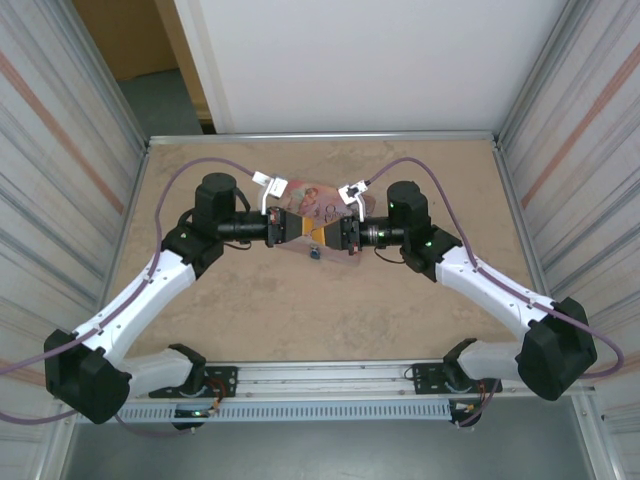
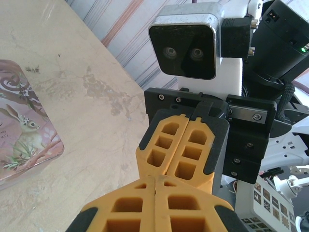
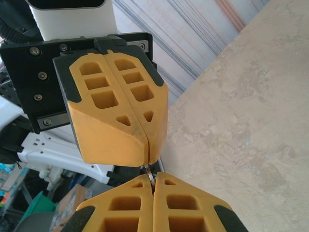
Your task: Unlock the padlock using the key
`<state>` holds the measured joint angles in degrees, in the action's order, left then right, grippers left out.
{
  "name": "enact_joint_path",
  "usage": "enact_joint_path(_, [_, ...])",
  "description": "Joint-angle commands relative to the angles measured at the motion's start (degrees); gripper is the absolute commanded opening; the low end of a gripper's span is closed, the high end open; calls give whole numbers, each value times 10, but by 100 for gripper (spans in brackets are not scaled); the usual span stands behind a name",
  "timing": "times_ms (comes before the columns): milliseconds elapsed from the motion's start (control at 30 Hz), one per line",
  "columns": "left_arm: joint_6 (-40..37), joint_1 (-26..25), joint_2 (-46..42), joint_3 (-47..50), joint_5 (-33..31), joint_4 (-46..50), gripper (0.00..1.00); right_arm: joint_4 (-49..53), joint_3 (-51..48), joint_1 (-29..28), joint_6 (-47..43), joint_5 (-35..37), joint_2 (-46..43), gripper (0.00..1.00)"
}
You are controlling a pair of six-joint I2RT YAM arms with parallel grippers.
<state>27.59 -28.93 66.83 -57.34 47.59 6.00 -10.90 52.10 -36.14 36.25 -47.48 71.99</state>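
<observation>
My two grippers meet tip to tip above the pink tin. In the right wrist view a thin silvery metal piece bridges the two sets of yellow fingertips. My right gripper is shut on its lower end. The upper end runs into the seam of my shut left gripper. Whether this piece is the key or the shackle I cannot tell. The tiny blue padlock shows just below the meeting tips, between the left gripper and the right gripper. From the left wrist, the left gripper faces the right gripper.
The pink illustrated tin lies flat on the beige table, under and behind the grippers. Striped walls enclose both sides, and a white panel stands at the back. Purple cables arch over both arms.
</observation>
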Motion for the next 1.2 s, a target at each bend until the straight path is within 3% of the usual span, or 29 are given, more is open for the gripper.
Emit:
enact_joint_path(0, [-15,0,-4,4,14,-10,0,7,20,-5,-17,7,-1,0])
enact_joint_path(33, [-15,0,-5,4,13,-9,0,11,20,-5,-19,10,-2,0])
enact_joint_path(267, [-14,0,-17,3,-14,-6,34,50,16,-5,-43,39,-13,0])
enact_joint_path(333, [-14,1,-24,4,-27,-3,38,64,14,-3,-51,48,-16,0])
enact_joint_path(533, [-32,5,-67,16,-128,44,60,104,4,8,-75,82,-23,0])
enact_joint_path(667, [-40,5,-105,43,-217,82,64,105,-13,24,-80,99,-23,0])
enact_joint_path(867, [-26,5,-157,127,-293,84,70,68,-42,52,-68,108,-6,0])
enact_joint_path(1167, [41,6,-179,275,-314,-17,72,-38,-65,77,-18,98,65,0])
